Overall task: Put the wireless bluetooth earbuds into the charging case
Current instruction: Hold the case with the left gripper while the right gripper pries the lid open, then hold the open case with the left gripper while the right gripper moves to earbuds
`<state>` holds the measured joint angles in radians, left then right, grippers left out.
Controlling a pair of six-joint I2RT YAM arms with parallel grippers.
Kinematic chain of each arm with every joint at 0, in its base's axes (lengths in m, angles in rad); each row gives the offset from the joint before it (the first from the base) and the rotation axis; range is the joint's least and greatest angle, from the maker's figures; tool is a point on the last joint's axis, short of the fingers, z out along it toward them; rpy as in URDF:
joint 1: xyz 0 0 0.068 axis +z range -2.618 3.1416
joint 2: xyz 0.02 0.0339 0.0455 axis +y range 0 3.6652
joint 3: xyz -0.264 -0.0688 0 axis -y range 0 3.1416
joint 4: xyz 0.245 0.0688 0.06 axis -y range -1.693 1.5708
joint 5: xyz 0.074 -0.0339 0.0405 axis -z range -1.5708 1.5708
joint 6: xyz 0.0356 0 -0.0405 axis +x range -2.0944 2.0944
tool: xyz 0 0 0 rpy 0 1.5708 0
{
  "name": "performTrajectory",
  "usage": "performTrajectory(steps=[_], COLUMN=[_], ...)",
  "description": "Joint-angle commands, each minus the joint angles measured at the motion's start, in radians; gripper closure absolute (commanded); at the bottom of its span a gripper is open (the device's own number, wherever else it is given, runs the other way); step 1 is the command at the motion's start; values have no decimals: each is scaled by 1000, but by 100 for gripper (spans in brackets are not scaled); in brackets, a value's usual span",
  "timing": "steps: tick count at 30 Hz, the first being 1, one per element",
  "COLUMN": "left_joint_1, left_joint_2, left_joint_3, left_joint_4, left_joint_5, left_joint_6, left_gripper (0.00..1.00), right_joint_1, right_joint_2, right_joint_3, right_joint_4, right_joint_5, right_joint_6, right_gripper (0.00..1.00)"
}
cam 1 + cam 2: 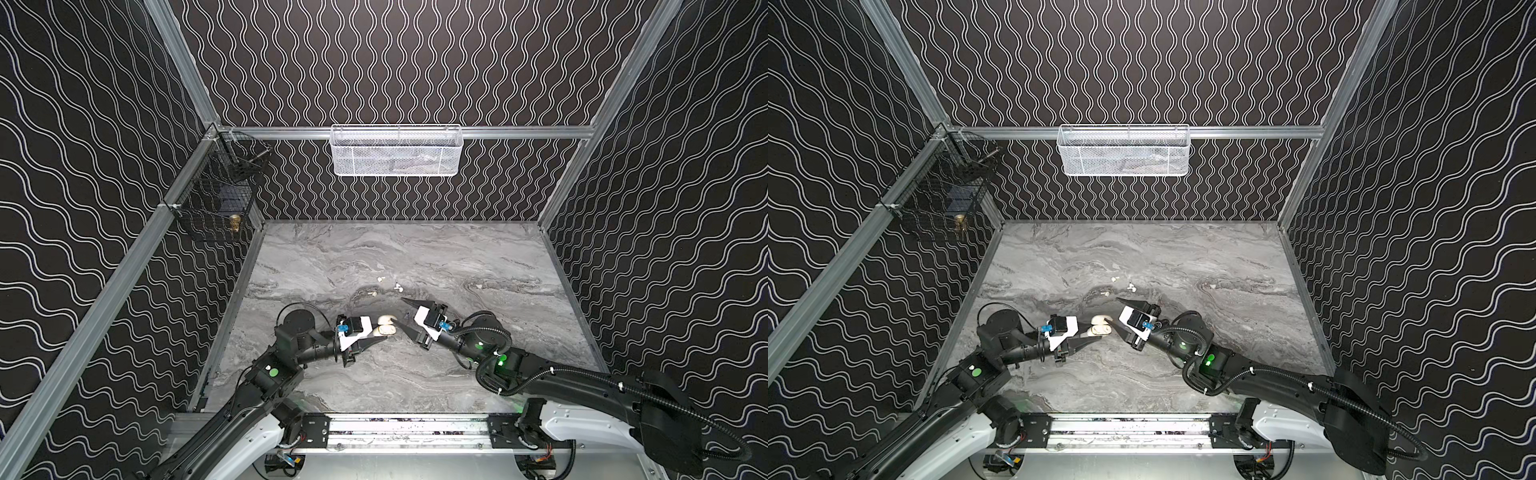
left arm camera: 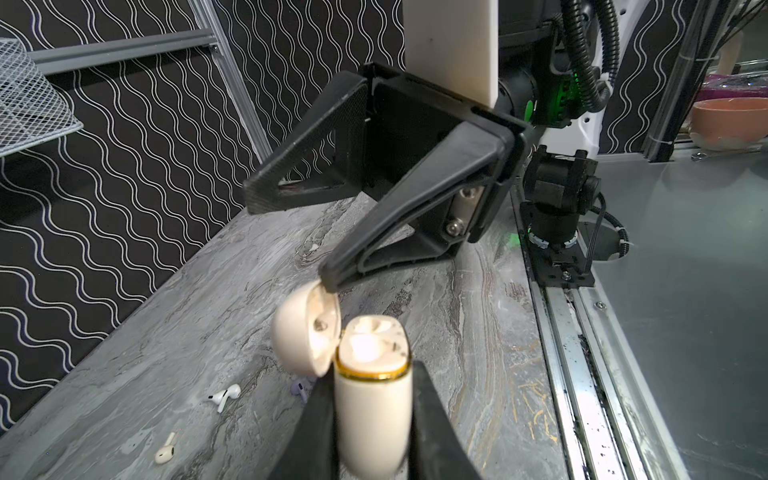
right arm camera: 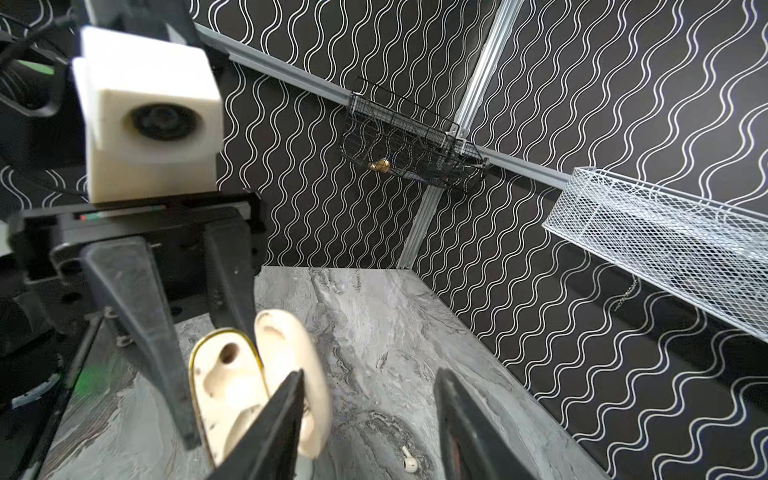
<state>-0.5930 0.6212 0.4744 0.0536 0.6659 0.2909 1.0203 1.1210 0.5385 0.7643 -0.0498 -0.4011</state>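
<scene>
— So, the left tool [image 2: 372,386]: what has it got?
— Its 2 fingers [image 2: 316,436] are clamped on the cream case [image 2: 374,419], 1 on each side of the body, just below the gold band. The lid [image 2: 299,338] is flipped back on its hinge, and the mouth faces the right tool [image 2: 289,243].
— And that one?
— Fingers spread well apart, gripping nothing. The tip of 1 finger touches the rim of the lid; the other stands clear of it.
— Where are the earbuds [image 1: 399,286]?
— Loose on the grey worktop [image 1: 457,374], beyond both tools in both top views, where 3 show as a loose cluster. From the left wrist, a white earbud [image 2: 224,397] and a cream earbud [image 2: 165,453] lie apart, and a lilac earbud [image 2: 300,388] peeks out from behind a left finger, near the case.
— Anything further out?
— A white mesh basket [image 1: 395,158] hangs on the back rail and a black wire basket [image 1: 216,195] on the left rail.
</scene>
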Motion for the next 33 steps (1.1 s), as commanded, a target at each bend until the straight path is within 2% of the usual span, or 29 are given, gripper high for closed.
performTrajectory(steps=[1,3,5,8,10,11,14,17,19,22,25,27,30,33], left_joint_1=[1,-1,0,0,1,1,1,0,1,0,1,-1,0,2], left_joint_2=[-11,-17,-23,-12,14,25,59,107,130,166,158,137,137,130], left_joint_3=[-9,-11,-22,-80,-107,-114,-135,-171,-209,-294,-308,-290,-333,-343], left_joint_4=[42,70,150,386,524,571,700,761,793,858,791,719,773,776], left_joint_5=[14,-4,-71,-281,-286,-287,-304,-357,-405,-484,-554,-557,-613,-666], left_joint_6=[3,-8,-65,-273,-345,-377,-439,-429,-402,-355,-286,-245,-235,-243], left_gripper=[100,100,100,100,100,100,100,100,100,100,100,100,100,100], right_joint_1=[0,0,0,-2,-17,-42,-159,-223,-252,-300,-326,-345,-364,-364], right_joint_2=[3,4,-1,-29,-51,-61,-73,-51,-31,29,126,220,368,516], right_joint_3=[22,35,50,80,106,132,223,262,280,300,323,370,453,597], right_joint_4=[27,23,34,44,40,-15,-263,-439,-555,-702,-760,-794,-851,-937], right_joint_5=[47,53,86,209,351,410,422,493,484,390,326,262,158,145], right_joint_6=[23,33,64,155,269,359,565,711,767,817,817,808,787,776], right_gripper=[48,48,48,48,38,38,42,31,29,28,28,28,30,36])
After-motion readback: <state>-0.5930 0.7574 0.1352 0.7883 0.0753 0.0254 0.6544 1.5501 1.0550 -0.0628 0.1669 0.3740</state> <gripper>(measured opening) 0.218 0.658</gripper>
